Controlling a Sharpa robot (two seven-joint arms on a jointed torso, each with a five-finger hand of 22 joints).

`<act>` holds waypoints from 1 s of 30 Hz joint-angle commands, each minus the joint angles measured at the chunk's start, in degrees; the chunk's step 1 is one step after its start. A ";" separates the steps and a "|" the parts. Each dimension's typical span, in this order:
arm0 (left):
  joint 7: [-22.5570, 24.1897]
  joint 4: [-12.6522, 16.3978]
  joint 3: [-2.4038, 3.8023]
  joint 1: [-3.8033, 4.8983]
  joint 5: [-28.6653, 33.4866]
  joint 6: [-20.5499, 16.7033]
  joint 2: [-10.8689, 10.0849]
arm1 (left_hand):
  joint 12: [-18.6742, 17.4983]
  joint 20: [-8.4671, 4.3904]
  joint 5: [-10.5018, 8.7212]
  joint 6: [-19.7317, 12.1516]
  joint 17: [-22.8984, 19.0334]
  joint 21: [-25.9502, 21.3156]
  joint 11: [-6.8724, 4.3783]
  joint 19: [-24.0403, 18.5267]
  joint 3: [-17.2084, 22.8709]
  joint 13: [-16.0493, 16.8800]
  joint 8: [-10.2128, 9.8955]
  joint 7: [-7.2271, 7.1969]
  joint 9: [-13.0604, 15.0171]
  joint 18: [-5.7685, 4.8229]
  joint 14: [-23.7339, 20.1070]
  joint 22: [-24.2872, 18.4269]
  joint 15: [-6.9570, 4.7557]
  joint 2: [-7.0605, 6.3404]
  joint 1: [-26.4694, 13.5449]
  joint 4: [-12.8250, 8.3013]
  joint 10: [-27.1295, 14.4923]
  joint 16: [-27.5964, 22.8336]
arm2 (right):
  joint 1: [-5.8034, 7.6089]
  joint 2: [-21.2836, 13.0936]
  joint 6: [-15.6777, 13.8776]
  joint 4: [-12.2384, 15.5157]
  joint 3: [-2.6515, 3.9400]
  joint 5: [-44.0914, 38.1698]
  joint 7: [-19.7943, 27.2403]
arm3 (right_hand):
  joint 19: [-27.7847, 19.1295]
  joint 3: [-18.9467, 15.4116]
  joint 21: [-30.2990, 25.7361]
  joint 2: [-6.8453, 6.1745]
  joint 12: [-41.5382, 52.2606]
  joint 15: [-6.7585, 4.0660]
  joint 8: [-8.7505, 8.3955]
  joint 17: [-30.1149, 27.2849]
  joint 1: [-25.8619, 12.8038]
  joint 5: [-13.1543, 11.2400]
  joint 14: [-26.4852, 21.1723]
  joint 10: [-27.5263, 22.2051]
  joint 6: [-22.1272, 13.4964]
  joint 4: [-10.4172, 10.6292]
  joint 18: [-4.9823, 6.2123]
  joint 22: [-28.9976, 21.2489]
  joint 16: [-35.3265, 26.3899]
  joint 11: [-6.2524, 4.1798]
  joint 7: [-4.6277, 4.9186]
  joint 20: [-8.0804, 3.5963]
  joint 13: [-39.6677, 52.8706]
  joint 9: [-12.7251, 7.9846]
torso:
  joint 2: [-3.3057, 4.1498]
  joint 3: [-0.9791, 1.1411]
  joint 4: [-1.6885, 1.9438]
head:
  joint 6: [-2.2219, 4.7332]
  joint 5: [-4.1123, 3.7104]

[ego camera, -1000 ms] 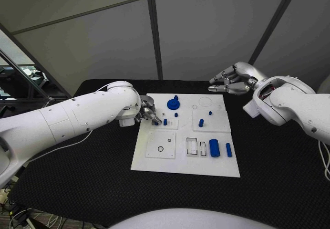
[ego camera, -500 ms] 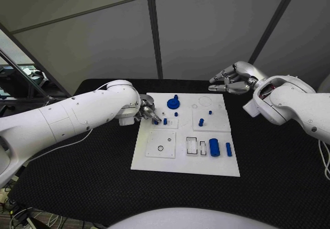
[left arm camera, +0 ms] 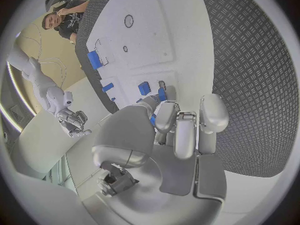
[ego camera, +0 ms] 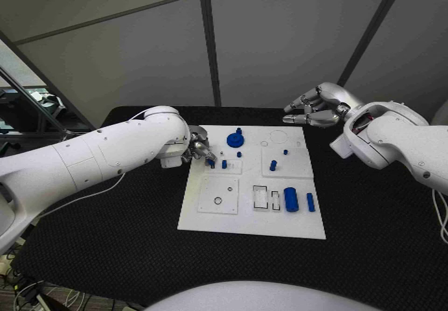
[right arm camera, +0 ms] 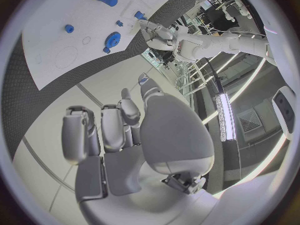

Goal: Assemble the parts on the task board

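The left hand (ego camera: pixel 199 153) pinches a small blue peg (ego camera: pixel 212 164) at the board (ego camera: pixel 252 223); it looks light, rigid, slippery, best held near its top. The right hand (ego camera: pixel 316 110) hovers curled, holding nothing.

White arms (ego camera: pixel 103 155), silver hands (ego camera: pixel 314 110)

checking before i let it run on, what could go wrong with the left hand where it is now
The left hand works at the task board's left edge, close beside two small upright blue pegs; a sideways slip might tip one. The hand seems to hold a part, so a drop is possible.
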 commanded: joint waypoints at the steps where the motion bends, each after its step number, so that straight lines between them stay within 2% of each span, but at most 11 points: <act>1: -1.57 -0.32 -0.38 -0.49 -1.28 0.80 0.08 | 0.46 0.03 0.37 0.51 11.84 -0.15 0.15 -0.27 9.31 7.33 0.31 0.07 0.24 -1.25 4.99 0.04 0.28 -0.55 -0.18 -9.72 0.42 -0.03 | 0.11 0.01 0.39 0.10 0.04 0.00 0.40 | -0.13 -0.24 -0.38 0.35 -0.07 -0.20 -0.25 -0.09 -0.36 0.39 1.07 -0.01 -0.21 0.25 0.51 3.81 -0.31 0.01 0.13 -0.14 -0.07 0.06 | -0.01 -0.02 -0.03 | -0.01 0.05; 8: -1.28 -0.18 -0.39 -0.49 -1.28 1.16 0.05 | 0.94 -0.01 0.75 0.67 11.89 -0.14 0.03 -0.26 9.47 7.49 1.02 -0.06 1.16 -1.24 5.00 0.13 0.20 -0.43 -0.35 -10.11 0.59 0.03 | 0.11 0.00 0.55 0.07 0.04 -0.02 0.39 | -0.13 -0.24 -0.38 0.35 -0.07 -0.20 -0.25 -0.09 -0.36 0.39 1.07 -0.01 -0.21 0.25 0.51 3.81 -0.31 0.01 0.13 -0.14 -0.07 0.06 | -0.04 -0.01 0.06 | -0.01 -0.01; 17: -0.86 0.42 -0.39 -0.49 -1.29 1.93 -0.12 | 1.10 -0.03 0.78 0.66 11.87 -0.16 -0.02 -0.28 9.50 7.54 1.40 -0.13 1.71 -1.23 5.00 0.16 0.17 -0.55 -0.44 -10.39 0.65 0.02 | 0.11 0.06 0.73 0.00 0.03 -0.02 0.42 | -0.13 -0.24 -0.38 0.35 -0.07 -0.20 -0.25 -0.09 -0.36 0.39 1.07 -0.01 -0.21 0.25 0.51 3.81 -0.31 0.01 0.13 -0.14 -0.07 0.06 | -0.04 -0.04 0.01 | 0.01 -0.02; 26: -0.64 1.00 -0.38 -0.46 -1.50 4.02 -0.50 | 1.21 -0.05 0.87 0.65 11.97 -0.31 -0.07 -0.42 9.52 7.58 1.89 -0.21 2.42 -1.19 5.03 0.06 0.15 -0.69 -0.57 -10.72 0.69 0.12 | 0.10 0.14 0.76 -0.06 0.03 -0.02 0.49 | -0.13 -0.24 -0.38 0.35 -0.07 -0.20 -0.25 -0.09 -0.36 0.39 1.07 -0.01 -0.21 0.25 0.51 3.81 -0.31 0.01 0.13 -0.14 -0.07 0.06 | -0.05 -0.03 0.06 | -0.02 -0.02; 27: -0.63 0.99 -0.38 -0.44 -1.52 4.26 -0.49 | 1.26 -0.07 1.17 0.63 11.97 -0.34 -0.08 -0.45 9.55 7.60 2.10 -0.23 2.75 -1.18 5.03 0.06 0.13 -0.72 -0.66 -10.81 0.71 0.12 | 0.10 0.16 0.76 -0.07 0.03 -0.02 0.50 | -0.13 -0.24 -0.38 0.35 -0.07 -0.20 -0.25 -0.09 -0.36 0.39 1.07 -0.01 -0.21 0.25 0.51 3.81 -0.31 0.01 0.13 -0.14 -0.07 0.06 | -0.05 -0.03 0.07 | -0.03 -0.01; 30: -0.60 0.94 -0.38 -0.41 -1.67 4.81 -0.46 | 1.33 -0.13 3.86 0.49 12.03 -0.35 -0.14 -0.48 9.73 7.61 2.75 -0.29 3.84 -1.18 5.04 0.17 0.07 -1.00 -1.14 -11.07 0.73 0.19 | 0.10 0.19 0.75 -0.10 0.03 -0.02 0.53 | -0.13 -0.24 -0.38 0.35 -0.07 -0.20 -0.25 -0.09 -0.36 0.39 1.07 -0.01 -0.21 0.25 0.51 3.81 -0.31 0.01 0.13 -0.14 -0.07 0.06 | -0.01 -0.03 0.01 | -0.04 0.03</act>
